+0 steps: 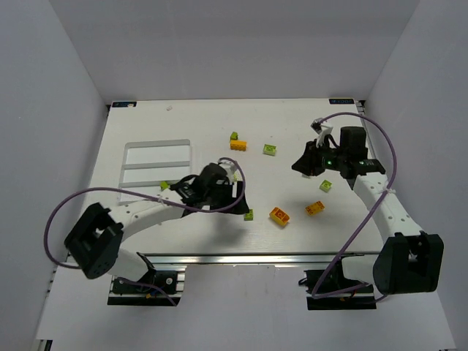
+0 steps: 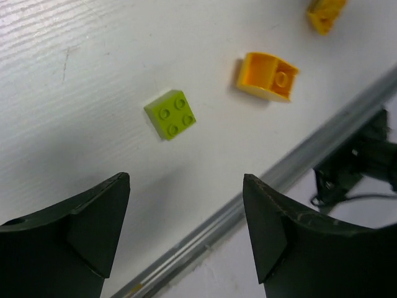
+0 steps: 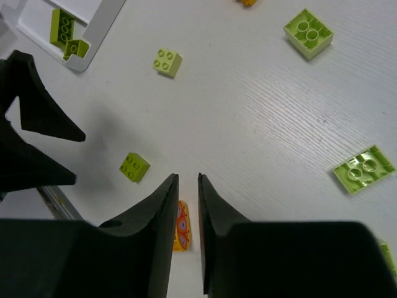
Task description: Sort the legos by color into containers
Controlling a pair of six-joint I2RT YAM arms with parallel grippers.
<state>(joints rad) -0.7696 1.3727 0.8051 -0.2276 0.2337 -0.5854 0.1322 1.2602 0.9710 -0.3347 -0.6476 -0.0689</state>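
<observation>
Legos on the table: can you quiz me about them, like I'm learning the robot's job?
1. True or false: the left gripper holds something.
2. The bricks lying in the tray are: A green, B orange, C both.
3. How many studs top the green brick in the left wrist view?
Key: 1 false, it is open and empty; 2 A; 3 four.

Eight lime green legos (image 1: 270, 150) (two in the tray (image 1: 157, 165)), three orange-yellow legos (image 1: 278, 215), two arms.
</observation>
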